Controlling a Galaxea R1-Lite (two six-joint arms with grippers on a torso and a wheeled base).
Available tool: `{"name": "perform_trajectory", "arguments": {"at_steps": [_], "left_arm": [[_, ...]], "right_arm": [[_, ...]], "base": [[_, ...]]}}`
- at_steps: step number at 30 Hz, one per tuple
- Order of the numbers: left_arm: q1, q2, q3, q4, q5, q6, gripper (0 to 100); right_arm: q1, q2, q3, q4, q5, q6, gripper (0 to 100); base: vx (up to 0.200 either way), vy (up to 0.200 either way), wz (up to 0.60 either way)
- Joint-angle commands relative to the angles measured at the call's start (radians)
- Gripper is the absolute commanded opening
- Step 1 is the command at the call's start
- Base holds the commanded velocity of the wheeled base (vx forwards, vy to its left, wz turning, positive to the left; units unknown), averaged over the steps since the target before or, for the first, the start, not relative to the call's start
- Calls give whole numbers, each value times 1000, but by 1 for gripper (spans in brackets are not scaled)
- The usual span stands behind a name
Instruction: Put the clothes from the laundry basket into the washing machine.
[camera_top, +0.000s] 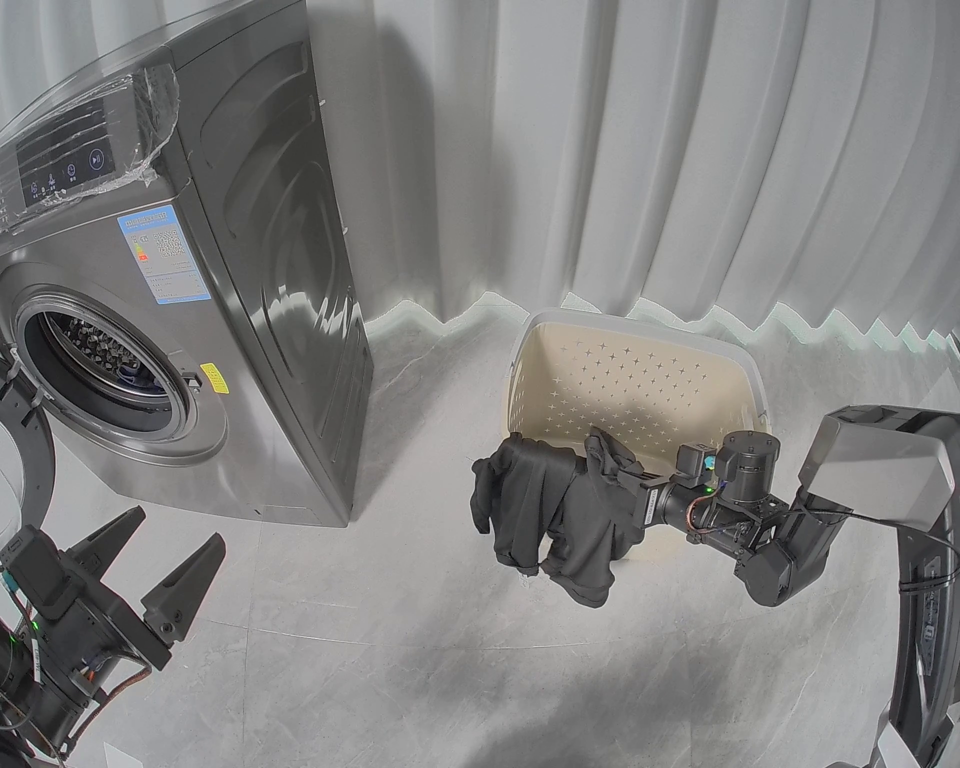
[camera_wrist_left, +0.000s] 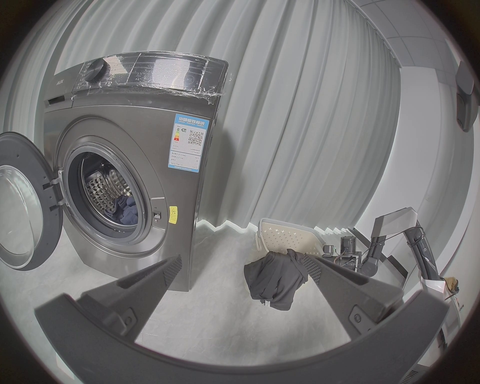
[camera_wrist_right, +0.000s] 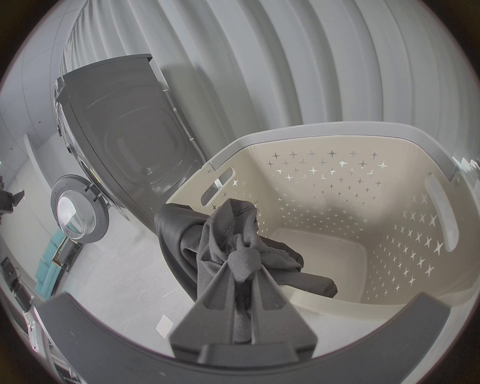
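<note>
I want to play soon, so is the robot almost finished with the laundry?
Not quite. Done: the washing machine's door is open and blue cloth lies in its drum. In hand: the right pincer is shut on a dark garment hanging over the laundry basket's rim. Left: carrying it into the drum, then the other dark garment on the rim.

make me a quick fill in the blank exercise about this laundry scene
1. The right gripper is ____ on a dark garment.
2. The left gripper holds ____.
3. The door of the washing machine stands ____.
4. The laundry basket stands on the ____.

Missing words: shut; nothing; open; floor
</note>
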Motion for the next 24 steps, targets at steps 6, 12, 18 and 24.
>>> {"name": "perform_trajectory", "arguments": {"at_steps": [6, 12, 18, 24], "left_arm": [[-2, 6, 0, 0, 1, 0, 100], [-10, 39, 0, 0, -4, -2, 100], [-10, 49, 6, 0, -10, -19, 100], [-12, 48, 20, 0, -10, -19, 100]], "right_arm": [[10, -276, 181, -69, -8, 18, 0], [56, -458, 302, -95, -46, 18, 0], [119, -596, 369, -95, -81, 18, 0], [183, -711, 420, -88, -120, 10, 0]], "base": [[0, 0, 0], [0, 0, 0], [0, 0, 0], [0, 0, 0]]}}
